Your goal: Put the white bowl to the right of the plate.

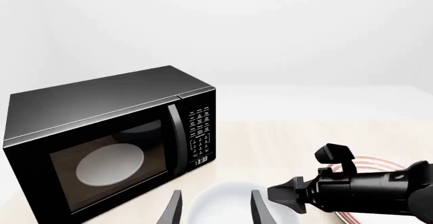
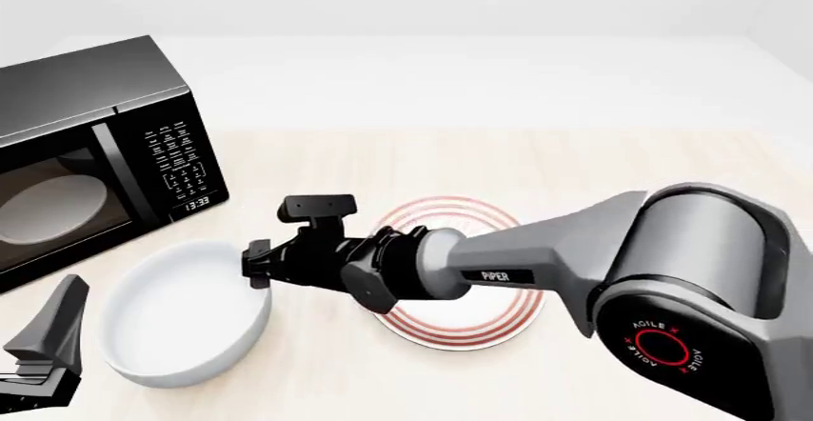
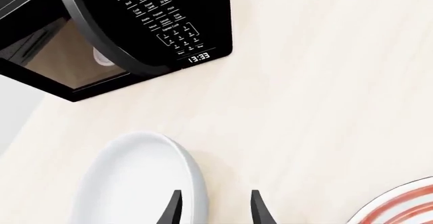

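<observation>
The white bowl (image 2: 178, 316) sits on the table left of the plate (image 2: 473, 330), close in front of the microwave. The red-ringed plate is partly covered by my right arm, which reaches across it. My right gripper (image 2: 258, 264) is at the bowl's right rim, open; in the right wrist view its fingers (image 3: 173, 210) straddle that rim, with the plate (image 3: 399, 209) at the frame's corner. My left gripper (image 2: 53, 335) hangs open at the near left, its fingers (image 1: 258, 209) framing the bowl (image 1: 226, 198).
A black microwave (image 2: 89, 154) stands at the far left, door shut, with a pale oval disc (image 2: 51, 202) behind its glass. The light wooden table (image 2: 572, 173) stretches right of the plate and behind it.
</observation>
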